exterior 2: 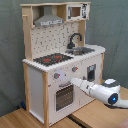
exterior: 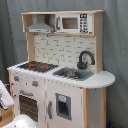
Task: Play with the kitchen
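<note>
In the first exterior view, the kitchen [exterior: 60,70] stands upright, its long axis vertical, and its front faces the first exterior view's lower left. The hob [exterior: 36,65] lies left of the sink [exterior: 74,74], and the black faucet [exterior: 85,59] rises behind the sink. The hood [exterior: 40,25] and the microwave [exterior: 73,23] are at the top. The oven door [exterior: 29,106] is below the hob.

In the second exterior view, the kitchen stands on a wooden desk [exterior 2: 95,116], front facing the second exterior view's lower right. The arm [exterior 2: 102,91] reaches toward the oven door from the right. The gripper [exterior 2: 75,81] is lower than the knobs [exterior 2: 56,76], at about the height of the oven handle; whether the jaws are open or closed, I cannot tell.
</note>
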Controlling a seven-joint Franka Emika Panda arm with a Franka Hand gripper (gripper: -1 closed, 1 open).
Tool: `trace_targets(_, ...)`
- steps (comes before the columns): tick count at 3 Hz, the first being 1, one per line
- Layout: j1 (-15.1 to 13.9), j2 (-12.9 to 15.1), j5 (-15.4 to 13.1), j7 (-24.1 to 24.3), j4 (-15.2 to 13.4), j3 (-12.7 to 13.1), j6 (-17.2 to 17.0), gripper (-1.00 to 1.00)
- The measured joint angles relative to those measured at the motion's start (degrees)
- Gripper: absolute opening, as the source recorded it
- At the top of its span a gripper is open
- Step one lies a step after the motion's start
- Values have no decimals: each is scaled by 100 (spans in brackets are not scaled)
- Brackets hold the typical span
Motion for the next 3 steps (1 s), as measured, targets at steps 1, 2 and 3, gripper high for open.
trace_targets(1,57,0,-86,-1,-583,-107,86,100)
trace_targets(2,104,13,-81,3,-919,-450,522,100)
trace_targets(3,204,49,-66,72,-1245,-713,1030,100)
